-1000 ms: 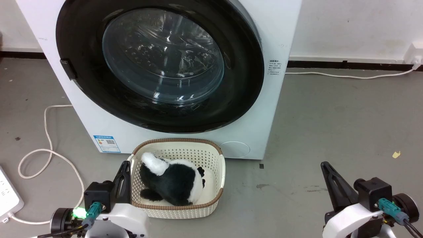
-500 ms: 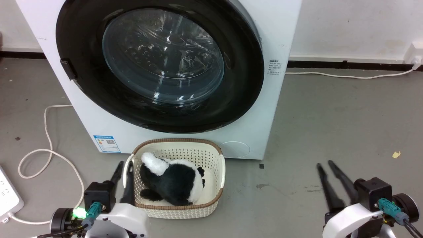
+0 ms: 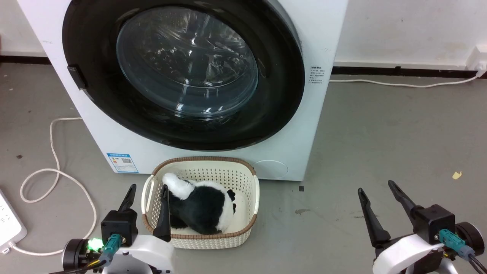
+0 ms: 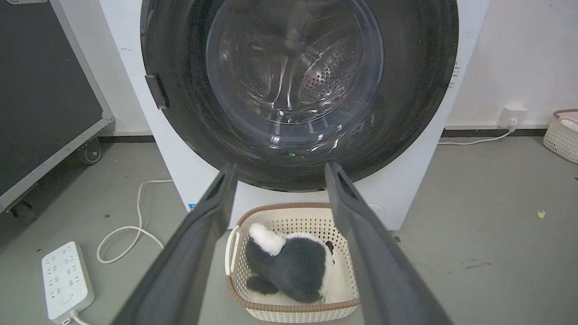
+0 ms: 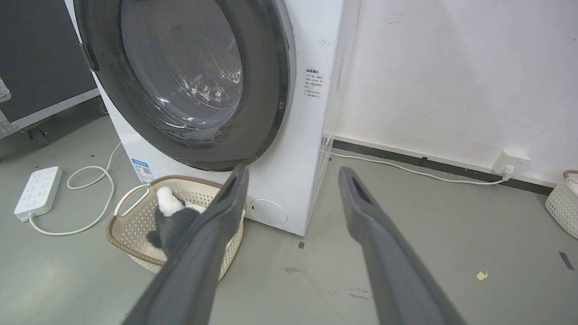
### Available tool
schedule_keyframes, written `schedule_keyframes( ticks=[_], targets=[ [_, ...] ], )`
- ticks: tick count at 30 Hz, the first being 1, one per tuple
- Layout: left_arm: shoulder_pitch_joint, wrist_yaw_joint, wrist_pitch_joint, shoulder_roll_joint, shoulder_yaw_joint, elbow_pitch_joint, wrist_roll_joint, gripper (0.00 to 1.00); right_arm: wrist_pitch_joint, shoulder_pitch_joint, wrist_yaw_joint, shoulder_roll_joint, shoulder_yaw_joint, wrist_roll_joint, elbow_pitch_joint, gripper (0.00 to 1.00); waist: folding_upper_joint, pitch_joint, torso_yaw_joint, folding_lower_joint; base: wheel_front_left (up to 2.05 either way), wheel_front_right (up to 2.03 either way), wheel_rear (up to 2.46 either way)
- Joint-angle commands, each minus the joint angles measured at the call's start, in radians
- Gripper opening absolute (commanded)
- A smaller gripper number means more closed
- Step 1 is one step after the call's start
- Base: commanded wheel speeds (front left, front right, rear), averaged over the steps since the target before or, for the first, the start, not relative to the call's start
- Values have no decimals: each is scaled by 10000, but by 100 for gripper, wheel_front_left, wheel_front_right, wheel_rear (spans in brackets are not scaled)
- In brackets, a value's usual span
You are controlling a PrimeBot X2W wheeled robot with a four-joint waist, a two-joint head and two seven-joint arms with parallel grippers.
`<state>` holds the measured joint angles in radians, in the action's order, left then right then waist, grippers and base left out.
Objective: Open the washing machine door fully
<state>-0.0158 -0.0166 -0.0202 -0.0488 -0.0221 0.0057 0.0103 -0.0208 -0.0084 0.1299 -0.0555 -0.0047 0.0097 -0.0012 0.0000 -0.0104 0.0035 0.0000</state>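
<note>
The washing machine (image 3: 327, 34) is a big white box standing against the wall. Its door (image 3: 281, 95), a glossy black disc with a clear bulging window, lies closed flat against the front; a small black latch (image 3: 76, 77) sits on its left rim. The steel drum shows through the glass in the left wrist view, where the door (image 4: 406, 104) fills the upper middle. My left gripper (image 3: 148, 192) is open at the lower left, fingers either side of the basket's left rim. My right gripper (image 3: 376, 188) is open at the lower right over bare floor. Both are well short of the door (image 5: 266, 113).
A cream basket (image 3: 251, 198) holding a black-and-white plush toy (image 3: 201, 205) sits on the floor right before the machine. A white cable (image 3: 53, 152) loops at the left, ending at a power strip (image 4: 65, 280). Another basket (image 5: 562, 203) stands at the far right by the wall.
Both grippers went from shut to open. The head camera tilted slightly, shifting the whole picture. The door has not moved.
</note>
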Motion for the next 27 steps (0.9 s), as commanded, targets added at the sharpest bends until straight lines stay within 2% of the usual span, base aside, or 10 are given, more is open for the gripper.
schedule_keyframes(
  ticks=[1,12,27],
  targets=[
    [-5,-98,-131,-21,-83,15,-88,100,-127,17,1,-31,-21,10,-54,100,0,-62,25,0,0,0,0],
    [-205,-310,-340,-27,-366,-80,-100,100,-336,-354,2,-509,-9,153,-186,100,0,-530,225,0,0,0,0],
    [-687,-683,-654,-25,-954,-151,-84,100,-287,-1810,3,-1533,48,970,-275,100,0,-1343,642,0,0,0,0]
  ],
)
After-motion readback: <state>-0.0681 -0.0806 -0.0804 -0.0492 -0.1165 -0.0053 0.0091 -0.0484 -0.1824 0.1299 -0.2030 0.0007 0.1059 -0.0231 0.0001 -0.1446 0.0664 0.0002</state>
